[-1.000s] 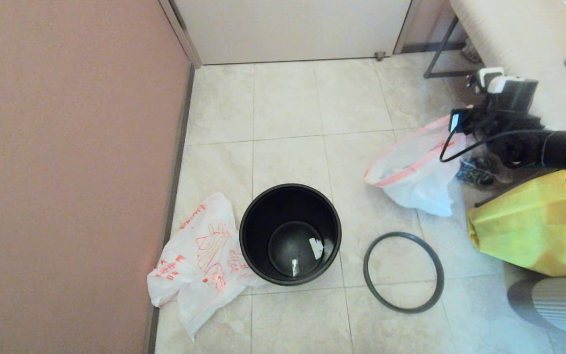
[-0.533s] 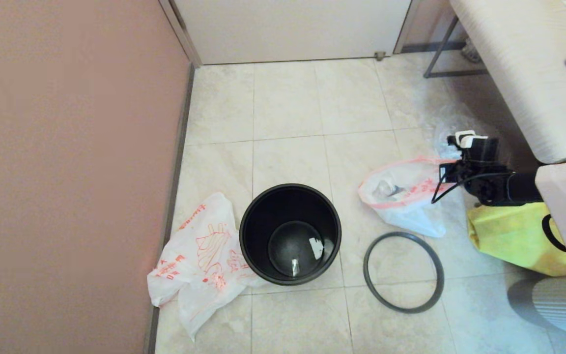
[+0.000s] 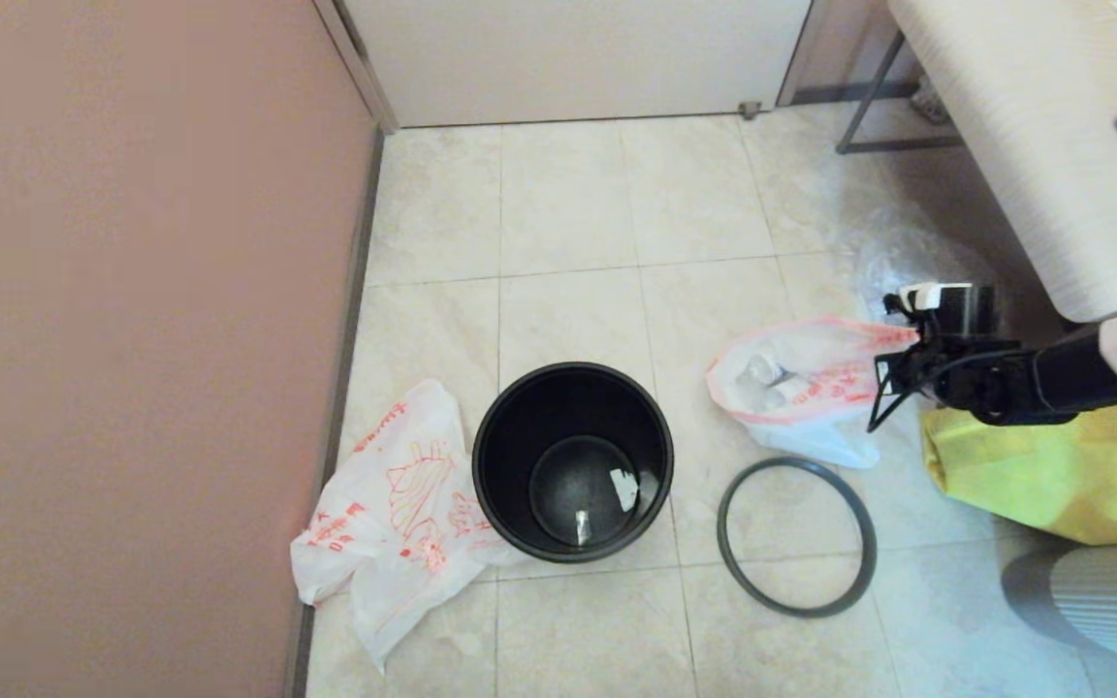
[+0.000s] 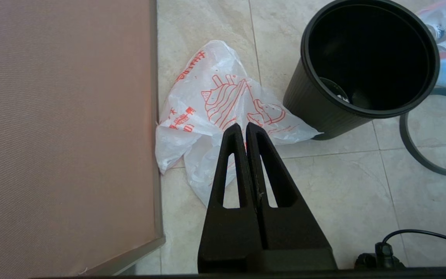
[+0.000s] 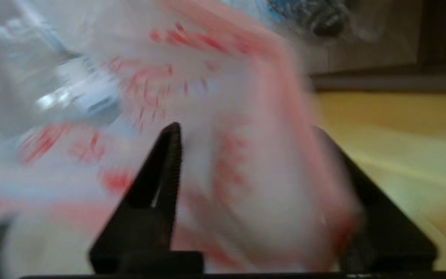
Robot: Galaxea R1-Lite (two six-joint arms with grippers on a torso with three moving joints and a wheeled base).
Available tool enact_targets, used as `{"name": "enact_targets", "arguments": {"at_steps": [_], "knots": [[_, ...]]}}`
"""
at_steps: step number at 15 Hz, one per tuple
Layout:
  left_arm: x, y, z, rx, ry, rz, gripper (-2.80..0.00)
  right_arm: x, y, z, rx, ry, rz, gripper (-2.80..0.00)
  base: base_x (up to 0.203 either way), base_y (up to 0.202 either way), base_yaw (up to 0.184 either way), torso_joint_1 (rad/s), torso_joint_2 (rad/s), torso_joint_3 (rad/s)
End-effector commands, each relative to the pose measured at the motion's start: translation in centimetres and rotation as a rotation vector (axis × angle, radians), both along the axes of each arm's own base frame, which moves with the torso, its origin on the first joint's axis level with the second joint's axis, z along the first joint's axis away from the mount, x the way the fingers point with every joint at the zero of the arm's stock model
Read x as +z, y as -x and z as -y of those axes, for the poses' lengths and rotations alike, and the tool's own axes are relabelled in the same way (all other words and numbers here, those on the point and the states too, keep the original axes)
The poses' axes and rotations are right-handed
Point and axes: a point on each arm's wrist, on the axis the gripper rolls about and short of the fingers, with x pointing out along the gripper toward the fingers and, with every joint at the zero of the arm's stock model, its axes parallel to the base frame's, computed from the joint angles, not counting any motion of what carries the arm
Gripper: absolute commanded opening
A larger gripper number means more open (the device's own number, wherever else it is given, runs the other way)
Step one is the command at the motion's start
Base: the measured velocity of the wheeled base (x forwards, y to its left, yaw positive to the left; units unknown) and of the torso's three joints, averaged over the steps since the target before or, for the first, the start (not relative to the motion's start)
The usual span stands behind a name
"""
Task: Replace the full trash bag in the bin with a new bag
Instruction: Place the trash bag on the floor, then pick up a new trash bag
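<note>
My right fingers (image 3: 893, 373) are spread apart with the full bag's (image 3: 796, 393) pink edge between them. The bag lies on the floor (image 3: 578, 223) beside the black bin (image 3: 573, 460). My left fingers (image 4: 244, 130) are squeezed shut above the new bag (image 3: 394, 494).

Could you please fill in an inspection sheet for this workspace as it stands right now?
Surface: pale tiled floor.
Job's things: bin upright, unlined; full trash bag on the floor to its right; new bag limp against the bin's left side.
Clutter: rim ring flat on the floor; yellow bag; clear bag.
Grippers: right hand open, fingers astride the full trash bag's rim; left hand shut, above the new bag.
Cables: black cable at the right wrist.
Surroundings: pink wall, bench.
</note>
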Motion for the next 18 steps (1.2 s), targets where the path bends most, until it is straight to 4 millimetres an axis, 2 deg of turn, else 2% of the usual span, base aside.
{"name": "enact_targets", "arguments": {"at_steps": [1,3,4,6,7,9,11,14,16,18], "knots": [[0.0,0.0,0.0,0.002,0.0,-0.001,-2.8,4.9,3.6,-0.7,0.017,-0.019,0.061,0.0,0.0,0.0,0.0,0.0,0.0,0.0],[0.0,0.0,0.0,0.002,0.0,-0.001,-2.8,7.3,6.9,-2.2,0.053,-0.142,0.074,0.0,0.0,0.0,0.0,0.0,0.0,0.0],[0.0,0.0,0.0,0.002,0.0,-0.001,-2.8,7.9,8.2,-3.0,0.067,-0.212,0.062,0.0,0.0,0.0,0.0,0.0,0.0,0.0],[0.0,0.0,0.0,0.001,0.0,-0.001,-2.8,9.7,12.3,-5.2,0.108,-0.354,0.002,0.0,0.0,0.0,0.0,0.0,0.0,0.0],[0.0,0.0,0.0,0.002,0.0,-0.001,-2.8,9.8,14.1,-6.2,0.125,-0.392,-0.045,-2.8,0.0,0.0,0.0,0.0,0.0,0.0],[0.0,0.0,0.0,0.001,0.0,-0.001,-2.8,9.2,17.6,-7.3,0.136,-0.406,-0.11,-2.8,0.0,0.0,0.0,0.0,0.0,0.0],[0.0,0.0,0.0,0.002,0.0,-0.001,-2.8,8.9,21.6,-7.2,0.094,-0.368,-0.115,-2.8,0.0,0.0,0.0,0.0,0.0,0.0],[0.0,0.0,0.0,0.002,0.0,-0.001,-2.8,9.8,28.4,-5.7,0.081,-0.357,-0.032,-2.8,0.0,0.0,0.0,0.0,0.0,0.0],[0.0,0.0,0.0,0.002,0.0,-0.001,-2.8,10.5,33.9,-4.3,0.1,-0.364,0.075,-2.8,0.0,0.0,0.0,0.0,0.0,0.0],[0.0,0.0,0.0,0.002,0.0,-0.001,-2.8,9.7,38.9,-2.9,0.104,-0.361,0.155,-2.8,0.0,0.0,0.0,0.0,0.0,0.0]]}}
